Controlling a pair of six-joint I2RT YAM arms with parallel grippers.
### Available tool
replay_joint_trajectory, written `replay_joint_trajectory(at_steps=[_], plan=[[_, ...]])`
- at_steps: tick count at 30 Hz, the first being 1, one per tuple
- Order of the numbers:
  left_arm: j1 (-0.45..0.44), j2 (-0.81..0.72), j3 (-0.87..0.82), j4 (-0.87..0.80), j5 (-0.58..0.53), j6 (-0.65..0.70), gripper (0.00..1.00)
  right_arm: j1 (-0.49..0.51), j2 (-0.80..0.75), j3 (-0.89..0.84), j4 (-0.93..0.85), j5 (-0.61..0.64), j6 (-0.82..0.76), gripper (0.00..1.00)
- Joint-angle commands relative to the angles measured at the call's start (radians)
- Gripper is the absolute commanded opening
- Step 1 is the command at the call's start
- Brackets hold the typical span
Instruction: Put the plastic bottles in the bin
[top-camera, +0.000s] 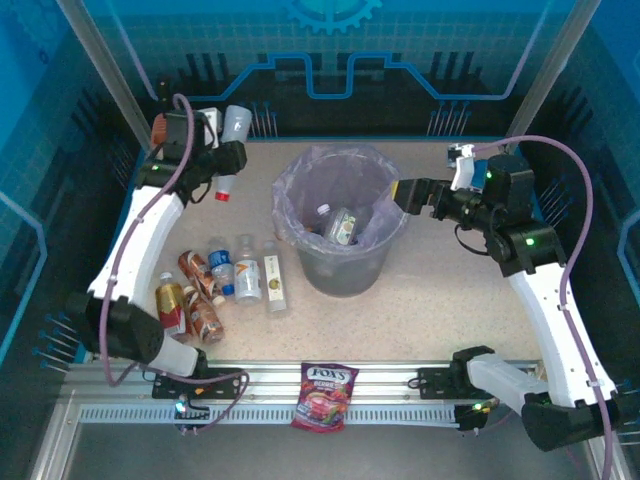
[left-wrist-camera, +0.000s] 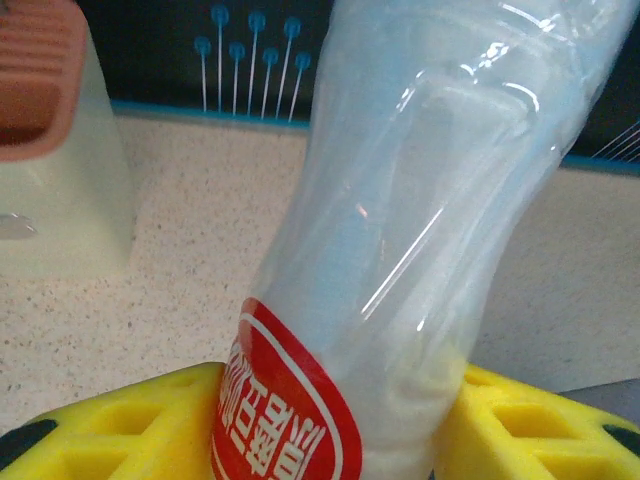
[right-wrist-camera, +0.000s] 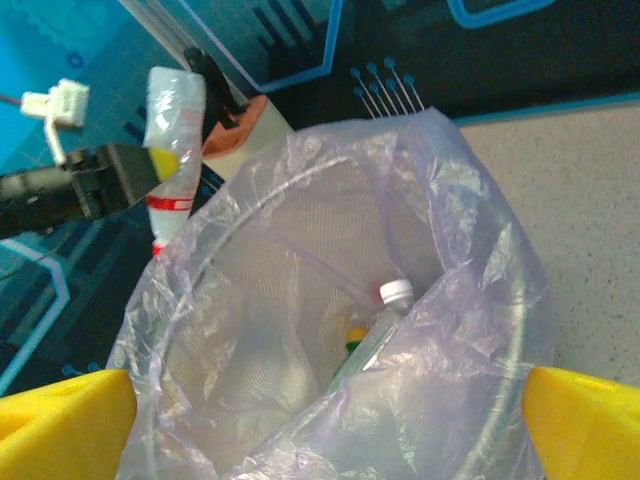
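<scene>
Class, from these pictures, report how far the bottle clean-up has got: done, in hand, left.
Done: at least two bottles lie in the bin. In hand: the left gripper holds a clear red-labelled bottle; the right gripper hangs open at the bin's rim. Left: about six loose bottles on the table.

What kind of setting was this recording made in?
Probably a lab robot cell, not a home: two arms bolted to an aluminium rail at a speckled table's edge, blue printed panels behind, and bottles laid out beside a lined bin.
</scene>
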Motion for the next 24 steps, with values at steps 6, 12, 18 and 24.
replay_joint_trajectory(at_steps=[6, 12, 18, 24], plan=[[-0.198, -0.165, 0.093, 0.022, -0.009, -0.010, 0.51, -0.070, -0.031, -0.098, 0.092, -0.013, 0.082, 1.00], [-0.385, -0.113, 0.154, 0.059, 0.019, 0.005, 0.50, -0.076, -0.042, -0.128, 0.089, -0.024, 0.085, 1.00], [-0.496, 0.000, 0.176, 0.063, 0.046, 0.009, 0.49, -0.080, -0.043, -0.130, 0.086, -0.034, 0.080, 1.00], [-0.544, 0.067, 0.131, 0.086, 0.064, -0.007, 0.49, -0.084, -0.043, -0.131, 0.083, -0.037, 0.074, 1.00]])
